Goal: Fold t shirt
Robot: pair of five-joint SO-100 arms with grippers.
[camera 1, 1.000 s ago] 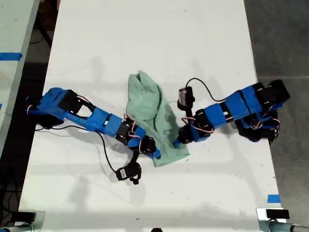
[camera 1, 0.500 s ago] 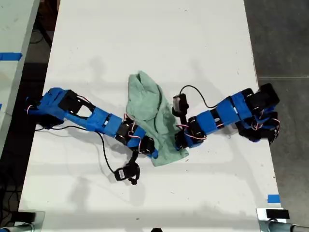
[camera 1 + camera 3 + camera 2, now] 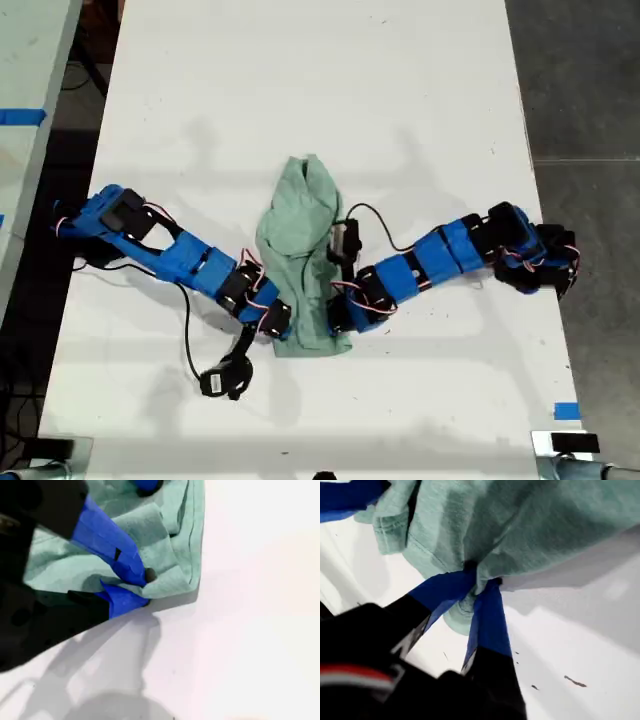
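Both pincers are clamped on the t shirt [image 3: 300, 230]: my first pincer [image 3: 480, 582] on a bunched hem, my second pincer [image 3: 142, 587] on a corner. They've dragged its near end toward the exterior view's left, so it's now a narrower strip mid-table [image 3: 300, 80]. The fold looks roughly half done.

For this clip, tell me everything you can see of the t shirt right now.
The t shirt is a small, plain, pale mint-green garment of soft knit-looking fabric with stitched hems. It lies bunched and wrinkled into a narrow strip near the middle of the white table, not flat or neatly folded. My first gripper and my second gripper are each shut on a fold of cloth at its end nearer the bottom of the exterior view. That end looks lifted in the first wrist view.
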